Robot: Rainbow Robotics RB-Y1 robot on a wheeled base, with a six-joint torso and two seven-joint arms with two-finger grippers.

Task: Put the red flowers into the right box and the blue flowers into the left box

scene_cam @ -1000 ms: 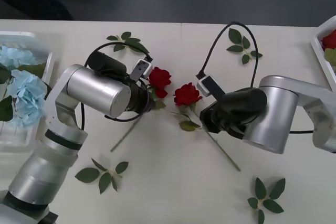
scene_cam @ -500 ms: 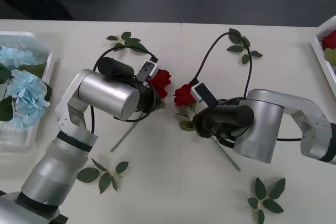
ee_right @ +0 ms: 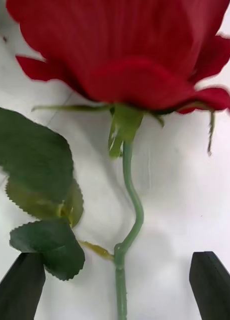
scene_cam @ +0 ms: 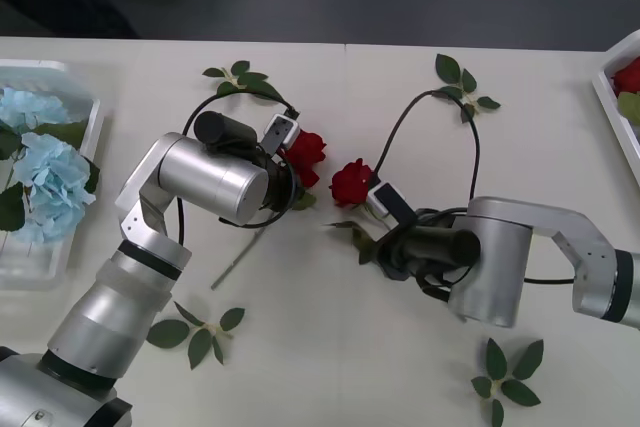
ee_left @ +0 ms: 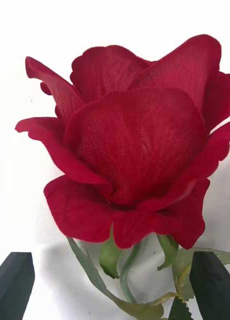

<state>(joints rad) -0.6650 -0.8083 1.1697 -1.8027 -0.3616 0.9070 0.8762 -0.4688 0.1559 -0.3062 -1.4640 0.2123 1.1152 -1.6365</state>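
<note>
At the middle of the tabletop (scene_cam: 330,347), two red flowers lie side by side. One rose (ee_left: 130,150) is framed between the wide-spread jaws of the left gripper (ee_left: 112,287); the other rose (ee_right: 130,55) lies with its thin stem between the wide-spread jaws of the right gripper (ee_right: 117,285). Fluffy blue flowers (scene_cam: 40,172) are held in the left box (scene_cam: 92,127), and a red bloom is seen in the right box (scene_cam: 606,87).

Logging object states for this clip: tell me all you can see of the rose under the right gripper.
The rose is a deep-red fabric-looking bloom on a thin, slightly bent green stem with serrated dark leaves to one side. It lies flat on the white table near the centre. The right gripper is open, its black fingers straddling the stem without touching it.
</note>
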